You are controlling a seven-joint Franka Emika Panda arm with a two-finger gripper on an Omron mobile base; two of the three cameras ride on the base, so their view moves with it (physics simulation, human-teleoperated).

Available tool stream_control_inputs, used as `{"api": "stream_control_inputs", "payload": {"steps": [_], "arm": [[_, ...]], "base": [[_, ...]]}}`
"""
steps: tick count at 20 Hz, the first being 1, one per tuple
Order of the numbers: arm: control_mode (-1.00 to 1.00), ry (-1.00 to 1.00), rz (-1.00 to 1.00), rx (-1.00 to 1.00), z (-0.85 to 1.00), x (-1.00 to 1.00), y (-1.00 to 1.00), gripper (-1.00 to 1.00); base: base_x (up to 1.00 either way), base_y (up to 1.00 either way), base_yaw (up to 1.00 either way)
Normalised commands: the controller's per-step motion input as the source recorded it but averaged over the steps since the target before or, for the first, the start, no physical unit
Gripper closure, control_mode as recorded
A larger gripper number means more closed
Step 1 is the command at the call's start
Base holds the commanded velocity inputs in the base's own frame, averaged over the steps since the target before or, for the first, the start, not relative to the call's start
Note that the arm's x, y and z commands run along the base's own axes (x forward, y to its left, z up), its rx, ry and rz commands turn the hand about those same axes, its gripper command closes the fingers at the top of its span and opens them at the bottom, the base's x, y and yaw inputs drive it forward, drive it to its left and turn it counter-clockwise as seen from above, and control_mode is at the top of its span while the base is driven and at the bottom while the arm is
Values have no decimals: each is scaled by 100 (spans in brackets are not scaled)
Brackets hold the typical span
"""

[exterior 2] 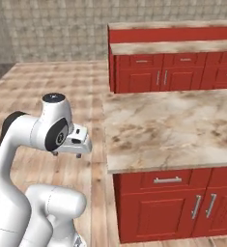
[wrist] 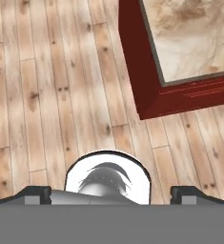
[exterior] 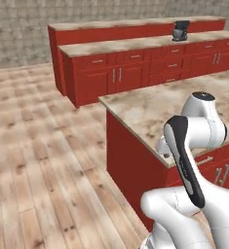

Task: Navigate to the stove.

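While the arm folds beside the red island's marble surface [exterior 2: 168, 128], its gripper [wrist: 111, 193] points down at the wooden floor [wrist: 51, 95], the fingers [wrist: 35, 194] spread wide and released around nothing. Beyond the island runs a red cabinet row [exterior: 135, 68] carrying a dark coffee machine [exterior: 180, 30]. I cannot tell where the stove is.

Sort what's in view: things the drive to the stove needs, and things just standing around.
For the job:
gripper, fingers wide apart.

Standing around:
near counter
far cabinets
coffee machine
wood floor
tiled wall
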Motion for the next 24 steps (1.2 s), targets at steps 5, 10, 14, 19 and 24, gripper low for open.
{"api": "stream_control_inputs", "payload": {"steps": [5, 10, 14, 19, 24], "arm": [[100, 0, 0, 0, 0, 0, 0, -100], [100, 0, 0, 0, 0, 0, 0, -100], [100, 0, 0, 0, 0, 0, 0, -100], [100, 0, 0, 0, 0, 0, 0, -100], [100, 0, 0, 0, 0, 0, 0, -100]], "base": [[21, -50, -62], [29, -52, -60], [32, -50, -61], [37, -43, -63], [39, -41, -62]]}}
